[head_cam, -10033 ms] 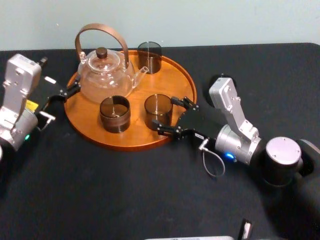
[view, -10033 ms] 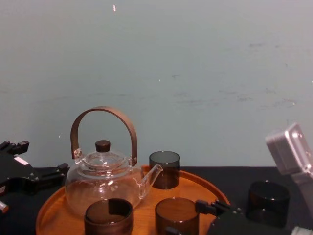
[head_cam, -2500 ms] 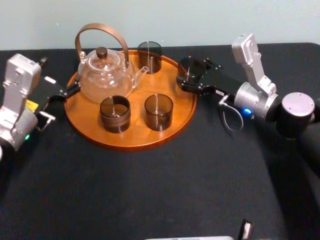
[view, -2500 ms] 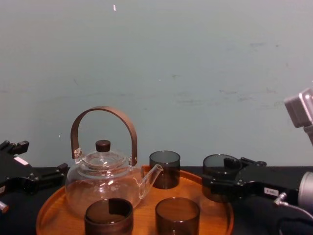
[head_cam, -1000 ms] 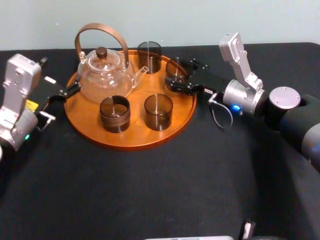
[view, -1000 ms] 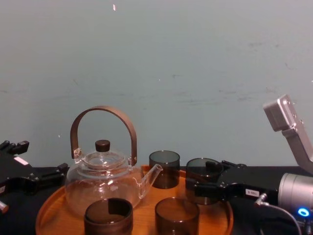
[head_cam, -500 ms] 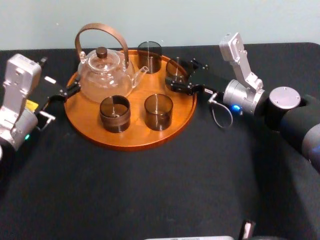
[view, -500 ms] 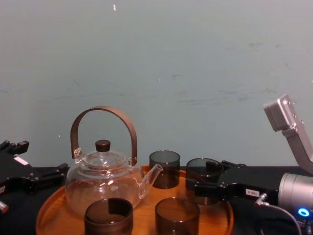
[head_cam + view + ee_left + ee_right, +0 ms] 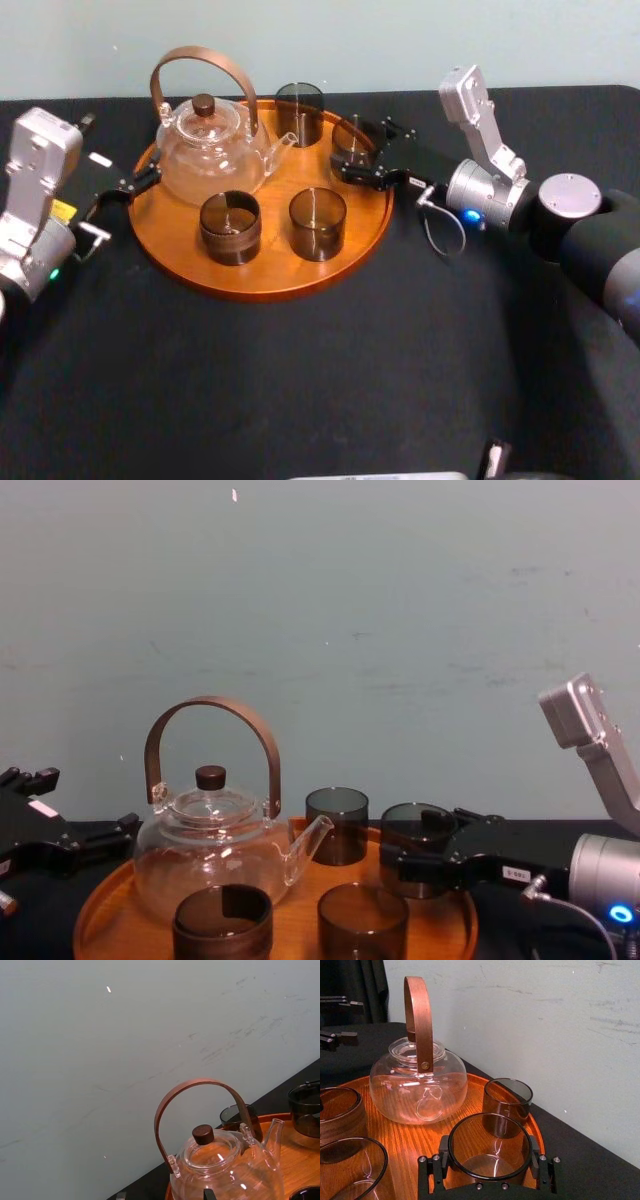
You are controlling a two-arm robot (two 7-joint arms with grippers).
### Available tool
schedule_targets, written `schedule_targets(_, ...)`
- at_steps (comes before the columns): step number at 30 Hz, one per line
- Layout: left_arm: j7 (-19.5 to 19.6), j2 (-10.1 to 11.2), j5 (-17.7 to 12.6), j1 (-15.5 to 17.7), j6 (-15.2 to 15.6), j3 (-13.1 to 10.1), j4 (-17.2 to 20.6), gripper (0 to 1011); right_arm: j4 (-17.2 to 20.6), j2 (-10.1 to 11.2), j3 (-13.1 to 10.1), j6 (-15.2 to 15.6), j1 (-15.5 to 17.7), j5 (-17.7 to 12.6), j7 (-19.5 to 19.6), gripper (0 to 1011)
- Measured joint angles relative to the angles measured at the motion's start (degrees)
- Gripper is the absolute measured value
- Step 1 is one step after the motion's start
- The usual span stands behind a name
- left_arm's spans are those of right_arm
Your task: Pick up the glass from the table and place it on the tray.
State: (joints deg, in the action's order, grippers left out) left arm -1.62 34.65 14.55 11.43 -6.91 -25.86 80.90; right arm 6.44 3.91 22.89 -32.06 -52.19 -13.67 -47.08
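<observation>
Since a few seconds ago the right tool (image 9: 362, 152) has carried the glass (image 9: 350, 140) inward from above the tray's right edge and lowered it, and the glass now sits over the rear right part of the tray (image 9: 260, 287), just beside another dark glass (image 9: 299, 112) at the back. The right tool is closed on the glass, with a finger pad (image 9: 443, 1152) against each side just under the rim. From the right wrist view the base seems to meet the wood, though contact cannot be confirmed. A clear teapot (image 9: 210, 150) with a brown hoop handle stands on the tray's rear left, its spout pointing toward the back glass. Two more dark cups (image 9: 230, 228) (image 9: 317, 223) stand side by side nearer the front. The tray rests on the black counter (image 9: 300, 380). The left tool (image 9: 125, 200) is parked at the tray's left edge, its fingers spread wide with nothing between them.
</observation>
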Motion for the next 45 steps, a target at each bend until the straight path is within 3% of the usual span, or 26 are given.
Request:
schedule_targets(4, 0.0, 0.0, 0.0, 0.0, 0.0, 0.0, 0.0, 1001, 0.03, 0.0, -0.01, 0.0, 0.01, -0.01, 0.0, 998)
schedule_targets(17, 0.0, 0.0, 0.0, 0.0, 0.0, 0.0, 0.0, 1001, 0.33, 0.04, -0.35, 0.04, 0.18, 0.04, -0.23, 1002)
schedule_targets(34, 0.0, 0.0, 0.0, 0.0, 0.0, 0.0, 0.0, 1001, 26.11, 5.95, -1.63, 10.41, 12.8, 0.01, 1.96, 1002)
schedule_targets(45, 0.0, 0.0, 0.0, 0.0, 0.0, 0.0, 0.0, 1001, 39.74, 9.83, -1.71, 14.36, 19.37, -1.74, 4.65, 1002)
